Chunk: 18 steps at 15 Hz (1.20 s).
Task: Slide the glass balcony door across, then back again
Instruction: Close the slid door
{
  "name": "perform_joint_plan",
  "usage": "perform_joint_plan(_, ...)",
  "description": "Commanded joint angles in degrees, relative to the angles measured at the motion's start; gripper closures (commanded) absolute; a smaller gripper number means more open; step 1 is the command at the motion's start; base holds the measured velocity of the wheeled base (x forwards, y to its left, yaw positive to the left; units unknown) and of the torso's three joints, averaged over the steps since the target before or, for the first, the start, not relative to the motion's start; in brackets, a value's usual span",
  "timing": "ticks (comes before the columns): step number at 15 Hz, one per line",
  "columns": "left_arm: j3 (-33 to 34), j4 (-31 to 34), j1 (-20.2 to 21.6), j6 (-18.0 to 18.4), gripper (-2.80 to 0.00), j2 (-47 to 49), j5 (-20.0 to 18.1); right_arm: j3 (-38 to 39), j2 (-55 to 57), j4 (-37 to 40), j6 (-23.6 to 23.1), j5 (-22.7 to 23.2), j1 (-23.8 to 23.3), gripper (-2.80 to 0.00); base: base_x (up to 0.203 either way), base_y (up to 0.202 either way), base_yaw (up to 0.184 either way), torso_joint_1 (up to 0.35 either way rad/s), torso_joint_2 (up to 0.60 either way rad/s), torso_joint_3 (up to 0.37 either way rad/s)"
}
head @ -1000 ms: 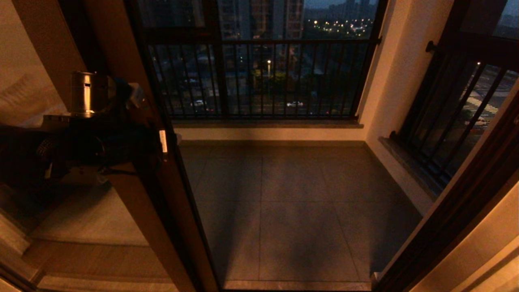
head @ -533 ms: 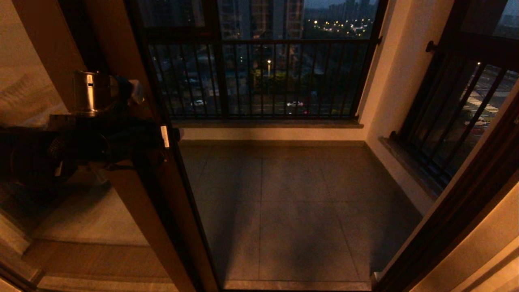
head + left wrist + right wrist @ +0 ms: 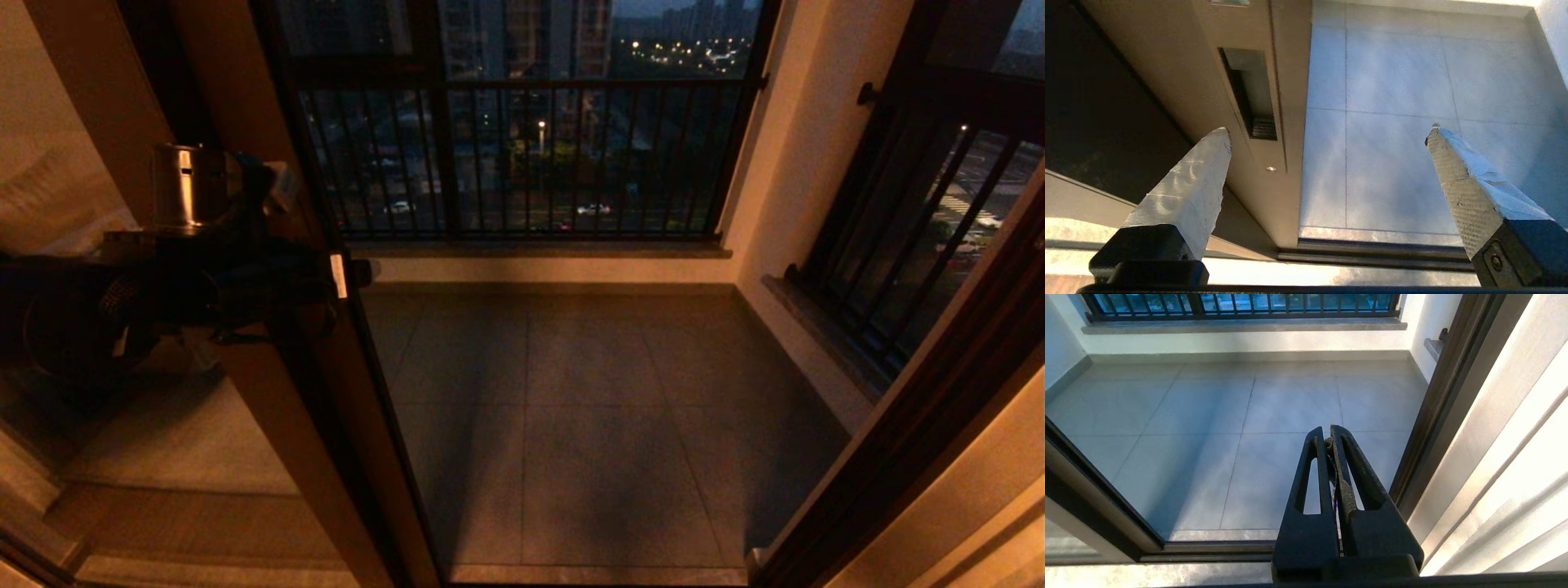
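Head view: glass balcony door [image 3: 269, 384] standing at the left of the opening, its brown stile running down and to the right across the frame, doorway wide open onto the tiled balcony floor [image 3: 604, 425]. Left gripper [image 3: 347, 273] up against the stile's edge at mid-height, a pale fingertip [image 3: 338, 276] showing on the near face and a dark one just past the edge; spread or pinched not readable from here. Black railing [image 3: 522, 155] and night street beyond. Fixed frame post [image 3: 922, 425] at the far right, well apart from the door. Right arm not in sight.

Left wrist view: fingers [image 3: 1188, 192] spread wide, one over the stile's face beside the recessed handle [image 3: 1251, 94], the other out over the balcony tiles, so straddling the door's free edge and clamping nothing. Floor track [image 3: 1372, 253] running below the stile's foot.

Right wrist view: right gripper [image 3: 1329, 445] parked, jaws pressed together, empty, pointing at the open balcony floor, with the door frame [image 3: 1441, 408] beside it.

Progress, as a judgement: door apparently at one end of its travel, with the opening fully clear. Impossible to say from this alone whether one slide or both are done; if this open position is the far end of the first slide, the return slide is left, and the spread jaws need a fresh hold on the stile or handle.
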Motion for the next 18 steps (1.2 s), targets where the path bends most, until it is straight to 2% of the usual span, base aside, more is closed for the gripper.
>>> perform_joint_plan(1,0.3,0.0,-0.7,-0.1,-2.80,0.1,0.1,0.2,0.0,0.0,0.0,0.0,0.0,0.00,0.000,0.000,0.000,0.000,0.00,0.000)
perform_joint_plan(5,0.3,-0.1,-2.2,-0.1,-2.80,0.4,0.1,0.2,0.0,0.0,0.0,0.0,0.0,0.00,0.000,0.000,0.000,0.000,0.00,0.000)
perform_joint_plan(16,-1.9,-0.3,-1.7,0.0,-2.80,4.2,0.7,0.2,0.0,0.0,0.0,0.0,0.0,0.00,0.000,0.000,0.000,0.000,0.00,0.000)
perform_joint_plan(18,-2.7,-2.1,-1.6,0.2,-2.80,5.6,0.7,0.2,0.0,0.0,0.0,0.0,0.0,0.00,0.000,0.000,0.000,0.000,0.00,0.000)
